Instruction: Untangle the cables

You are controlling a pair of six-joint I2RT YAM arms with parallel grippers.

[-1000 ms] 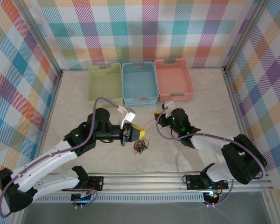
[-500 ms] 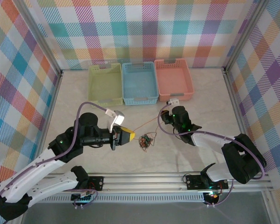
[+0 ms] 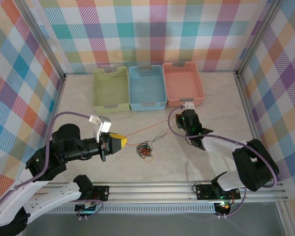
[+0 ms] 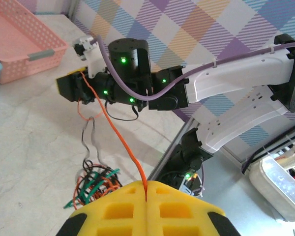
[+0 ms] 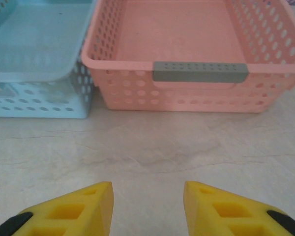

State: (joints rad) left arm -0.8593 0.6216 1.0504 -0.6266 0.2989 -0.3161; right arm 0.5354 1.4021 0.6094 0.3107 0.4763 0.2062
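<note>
The cables are a small clump [image 3: 145,150] of red, orange, green and black wire on the table, also in the left wrist view [image 4: 93,187]. One orange wire [image 3: 147,130] runs taut out of my left gripper [image 3: 124,142], which is shut on it partway along. The wire [image 4: 119,142] stretches across to my right gripper [image 4: 71,84], where its far end is hidden. My right gripper [image 3: 183,116] stands open with nothing between its yellow fingers [image 5: 147,196]. A thin black strand [image 3: 160,136] trails from the clump toward the right arm.
Three baskets stand in a row at the back: green [image 3: 111,88], blue [image 3: 147,87] and pink [image 3: 183,83]. The pink basket [image 5: 201,73] is close in front of my right gripper. A metal rail [image 3: 187,189] runs along the near edge.
My left arm has drawn back to the left, pulling the orange wire out long and taut. The clump slid left a little. My right gripper edged toward the pink basket.
</note>
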